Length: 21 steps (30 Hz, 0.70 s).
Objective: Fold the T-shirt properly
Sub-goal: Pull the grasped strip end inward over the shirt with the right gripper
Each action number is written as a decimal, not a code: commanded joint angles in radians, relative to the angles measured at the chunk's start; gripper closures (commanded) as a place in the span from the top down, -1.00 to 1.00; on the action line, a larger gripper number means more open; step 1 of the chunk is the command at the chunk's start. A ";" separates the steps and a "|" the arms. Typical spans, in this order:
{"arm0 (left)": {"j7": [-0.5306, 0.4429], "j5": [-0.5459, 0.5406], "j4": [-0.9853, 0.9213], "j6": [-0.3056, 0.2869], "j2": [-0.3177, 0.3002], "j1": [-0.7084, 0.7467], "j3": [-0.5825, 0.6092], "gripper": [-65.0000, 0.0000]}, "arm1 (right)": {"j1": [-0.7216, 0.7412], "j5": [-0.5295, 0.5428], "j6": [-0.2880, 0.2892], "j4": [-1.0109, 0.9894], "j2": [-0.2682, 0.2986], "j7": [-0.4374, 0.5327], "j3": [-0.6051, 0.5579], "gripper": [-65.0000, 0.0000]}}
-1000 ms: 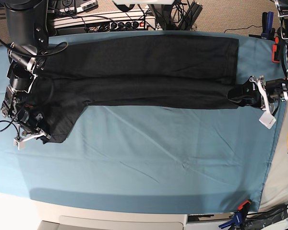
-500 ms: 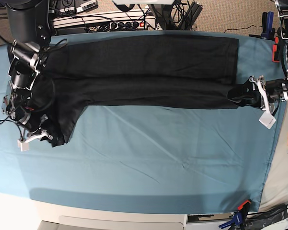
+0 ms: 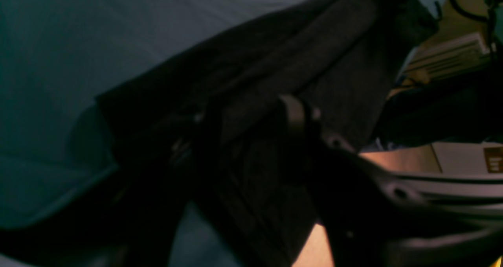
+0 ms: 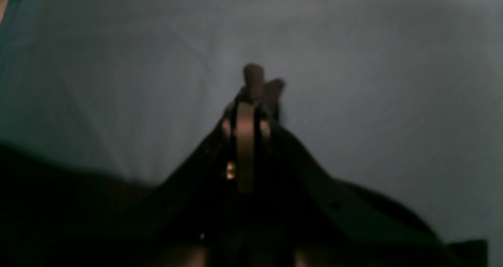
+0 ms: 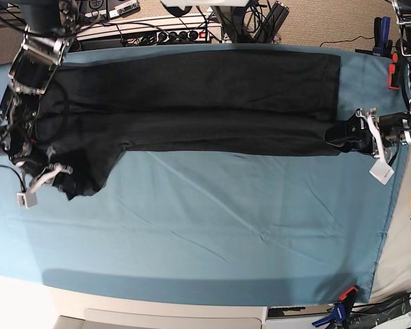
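The T-shirt [image 5: 192, 103] lies folded lengthwise along the cloth's [image 5: 226, 233] far edge. The right gripper [image 5: 63, 179], pinched tight on a sleeve corner, lifts it at one end; the left gripper [image 5: 344, 133], jaws wide, straddles the shirt's hem at the opposite end.
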 commanded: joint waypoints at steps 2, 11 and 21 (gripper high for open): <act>-0.016 -0.027 0.014 -0.008 -0.022 -0.014 -0.010 -0.25 | -0.025 0.069 0.005 0.086 0.021 -0.023 0.005 -1.00; -0.015 -0.027 0.014 -0.008 -0.022 -0.014 -0.010 -0.25 | -0.265 0.117 0.005 0.407 0.021 -0.043 0.005 -1.00; -0.015 -0.027 0.014 -0.008 -0.022 -0.014 -0.010 -0.25 | -0.451 0.117 0.005 0.654 0.020 -0.043 0.005 -1.00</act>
